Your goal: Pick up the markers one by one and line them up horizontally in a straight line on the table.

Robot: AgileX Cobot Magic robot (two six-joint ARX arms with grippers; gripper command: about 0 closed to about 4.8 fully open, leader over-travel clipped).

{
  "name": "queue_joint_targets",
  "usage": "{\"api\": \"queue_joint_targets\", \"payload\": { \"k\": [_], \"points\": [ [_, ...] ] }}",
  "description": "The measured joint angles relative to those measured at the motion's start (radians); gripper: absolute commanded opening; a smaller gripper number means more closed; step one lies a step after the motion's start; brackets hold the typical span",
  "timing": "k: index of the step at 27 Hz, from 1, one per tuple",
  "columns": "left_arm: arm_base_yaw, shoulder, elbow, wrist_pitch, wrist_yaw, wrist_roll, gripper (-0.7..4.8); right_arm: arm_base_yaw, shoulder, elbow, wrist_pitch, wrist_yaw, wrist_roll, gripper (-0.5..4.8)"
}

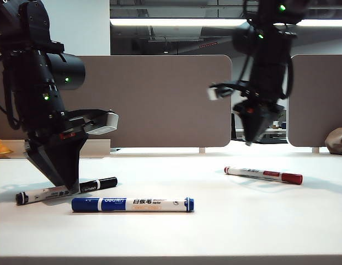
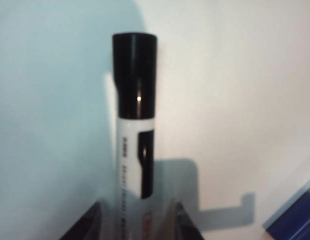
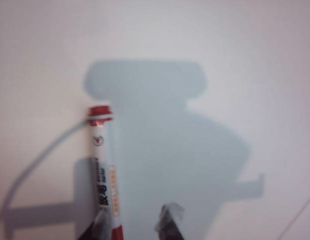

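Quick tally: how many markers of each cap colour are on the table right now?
Black marker: 1
Blue marker: 1
Red marker: 1
Total: 3, all lying on the table.

On the desk (image 1: 226, 232) three markers lie well spread. The marker at far left (image 1: 66, 191) rests slightly slanted, its right end a little farther back, and the left gripper (image 1: 65, 182) stands over its middle, jaws down at the desk — one on either side of the barrel (image 2: 132, 150). Just in front and to the right lies a second marker (image 1: 132, 204), level across. Well to the right and farther back lies the third (image 1: 263, 175); the right gripper (image 1: 254, 138) hangs above its left end (image 3: 106, 170), clear of it. Divider panels (image 1: 171, 99) stand behind.
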State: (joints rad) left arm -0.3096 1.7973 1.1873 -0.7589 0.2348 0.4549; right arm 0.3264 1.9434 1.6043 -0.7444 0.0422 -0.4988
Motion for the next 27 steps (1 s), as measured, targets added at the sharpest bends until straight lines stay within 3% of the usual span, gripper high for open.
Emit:
{"api": "queue_joint_targets", "payload": {
  "k": [7,27],
  "points": [
    [0.0,0.0,0.0,0.0,-0.001,0.0,1.92,-0.104,0.038,0.0,-0.005,-0.047,-0.031,2.04],
    [0.0,0.0,0.0,0.0,0.0,-0.012,1.92,-0.122,0.13,0.014,0.055,-0.068,-0.13,2.35]
  ]
}}
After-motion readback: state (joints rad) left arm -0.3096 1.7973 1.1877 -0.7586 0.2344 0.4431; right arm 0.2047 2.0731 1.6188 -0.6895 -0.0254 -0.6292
